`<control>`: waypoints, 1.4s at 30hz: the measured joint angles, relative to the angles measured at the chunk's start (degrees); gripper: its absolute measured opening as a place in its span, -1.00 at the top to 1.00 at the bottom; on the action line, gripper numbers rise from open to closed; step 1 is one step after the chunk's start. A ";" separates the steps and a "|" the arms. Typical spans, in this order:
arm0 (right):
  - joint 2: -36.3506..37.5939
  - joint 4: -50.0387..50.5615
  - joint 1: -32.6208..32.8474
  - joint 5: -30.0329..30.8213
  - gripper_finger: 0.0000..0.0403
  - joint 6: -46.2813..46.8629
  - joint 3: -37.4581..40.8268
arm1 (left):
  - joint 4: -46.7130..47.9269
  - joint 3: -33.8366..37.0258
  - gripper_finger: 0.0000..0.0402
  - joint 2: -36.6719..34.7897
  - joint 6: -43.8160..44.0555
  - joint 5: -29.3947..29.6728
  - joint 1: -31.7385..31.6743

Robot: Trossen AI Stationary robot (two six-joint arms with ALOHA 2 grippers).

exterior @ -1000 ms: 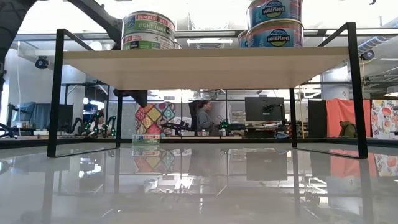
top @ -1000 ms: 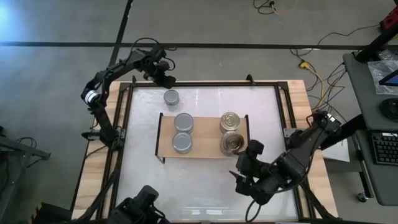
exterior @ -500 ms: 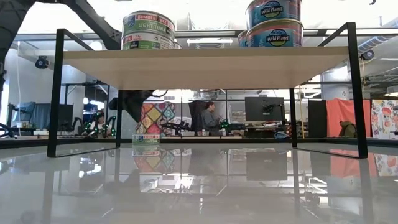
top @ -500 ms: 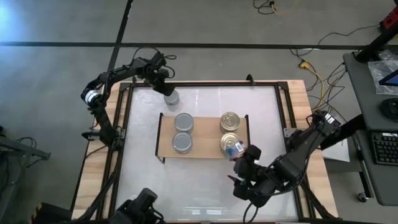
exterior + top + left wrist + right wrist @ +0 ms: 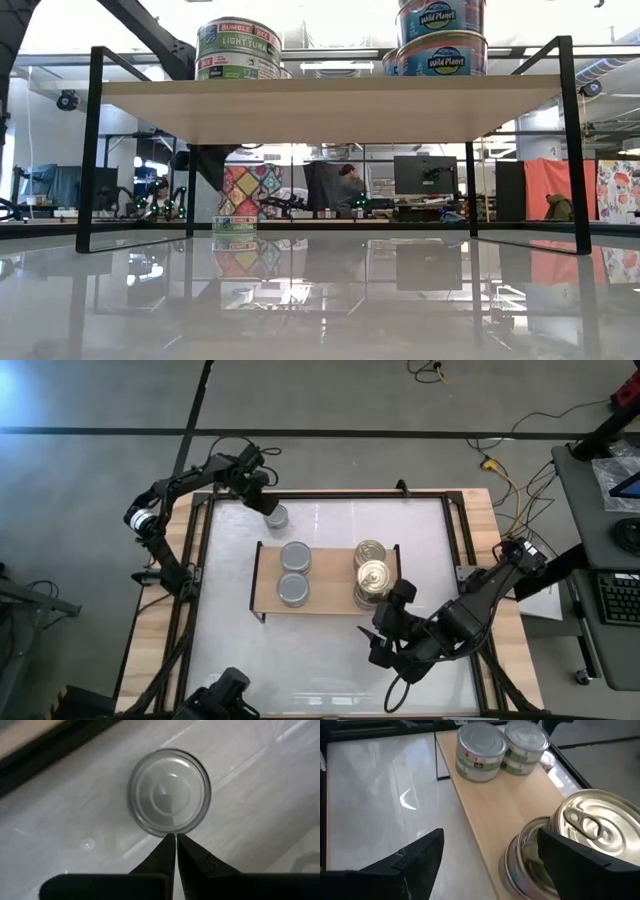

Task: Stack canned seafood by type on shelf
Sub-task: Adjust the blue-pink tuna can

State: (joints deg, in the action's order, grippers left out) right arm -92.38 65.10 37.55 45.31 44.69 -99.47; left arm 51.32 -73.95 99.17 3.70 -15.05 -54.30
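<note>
Left gripper [image 5: 175, 838] is pinched together above a loose silver-topped can [image 5: 169, 792]; right gripper [image 5: 392, 622] is spread apart near the gold-topped stack [image 5: 375, 577] on the shelf [image 5: 330, 592].

In the low view, the green can [image 5: 239, 50] on the shelf [image 5: 330, 108] reads "BUMBLE BEE" on top and "LIGHT TUNA" below it. The 2 blue cans stacked toward the other end each read "Wild Planet": the upper can [image 5: 441, 17] and the lower can [image 5: 441, 58]. The small can [image 5: 234, 225] on the table beyond the shelf has a label too small to read. In the right wrist view, the red and green labels on the silver-topped cans [image 5: 481, 751] cannot be read.
</note>
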 joint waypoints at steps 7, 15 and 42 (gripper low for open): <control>0.02 -0.39 -0.19 3.59 -0.47 -4.80 -3.96 | -0.20 0.00 0.99 -1.00 0.01 1.06 0.15; 0.76 2.93 -6.00 12.82 -0.36 -5.18 -7.19 | -0.84 0.00 0.99 -1.02 0.23 1.12 0.66; 0.45 14.86 -14.37 -11.83 0.72 0.39 -6.19 | -2.00 0.00 1.00 -1.02 -1.50 1.12 0.74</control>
State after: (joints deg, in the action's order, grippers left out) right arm -91.92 79.96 23.17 33.48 45.08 -105.67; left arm 49.32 -73.95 98.15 2.20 -13.93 -53.56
